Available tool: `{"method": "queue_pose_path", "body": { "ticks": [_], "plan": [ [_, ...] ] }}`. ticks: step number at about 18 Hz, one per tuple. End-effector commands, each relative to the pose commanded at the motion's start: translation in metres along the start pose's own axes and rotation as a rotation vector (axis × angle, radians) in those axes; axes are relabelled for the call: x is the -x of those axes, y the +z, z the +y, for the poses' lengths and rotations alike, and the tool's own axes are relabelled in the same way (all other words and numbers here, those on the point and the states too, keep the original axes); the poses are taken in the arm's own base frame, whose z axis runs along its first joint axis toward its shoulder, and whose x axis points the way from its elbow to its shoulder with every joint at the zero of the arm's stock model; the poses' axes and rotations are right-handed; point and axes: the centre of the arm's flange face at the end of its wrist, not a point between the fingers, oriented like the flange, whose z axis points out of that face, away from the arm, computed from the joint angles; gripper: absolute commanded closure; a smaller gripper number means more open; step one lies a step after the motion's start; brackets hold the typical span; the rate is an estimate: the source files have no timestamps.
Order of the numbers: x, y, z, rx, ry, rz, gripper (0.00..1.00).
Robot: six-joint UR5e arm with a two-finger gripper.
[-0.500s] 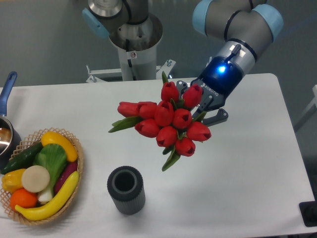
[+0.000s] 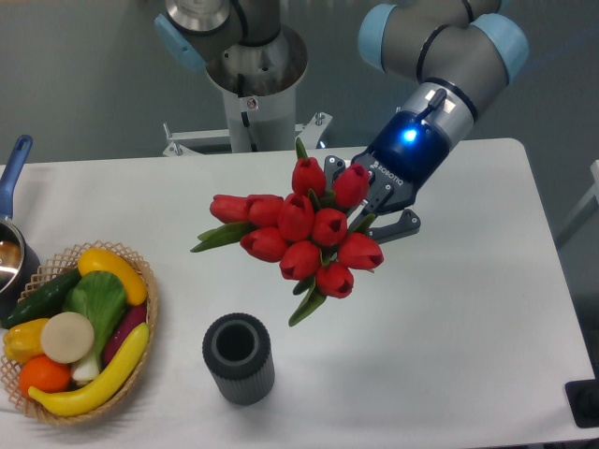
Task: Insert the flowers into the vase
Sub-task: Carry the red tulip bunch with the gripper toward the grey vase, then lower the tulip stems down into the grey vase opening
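End effector (image 2: pixel 379 210) around red tulip flowers (image 2: pixel 304 234), green leaves splayed.

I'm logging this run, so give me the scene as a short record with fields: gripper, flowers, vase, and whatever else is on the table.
gripper: shut on the flowers, above the table
flowers: red tulip bunch, held in the air, up and to the right of the vase, not yet inserted
vase: dark grey, ribbed, upright, mouth open and empty
wicker basket: left edge, holds vegetables and fruit
pot: blue handle, far left, partly cut off
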Motion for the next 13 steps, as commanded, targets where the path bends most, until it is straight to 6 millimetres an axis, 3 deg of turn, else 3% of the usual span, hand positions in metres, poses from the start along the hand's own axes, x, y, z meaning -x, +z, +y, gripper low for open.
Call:
{"method": "queue_pose_path", "body": {
  "ticks": [5,7,13],
  "plan": [
    [-0.001,0.014,-0.002,-0.005,0.012,0.023,0.83],
    [-0.004,0.031,0.001,-0.014,0.027,0.051,0.83],
    [-0.003,0.051,0.007,-0.171,0.015,0.132,0.83]
  ]
}}
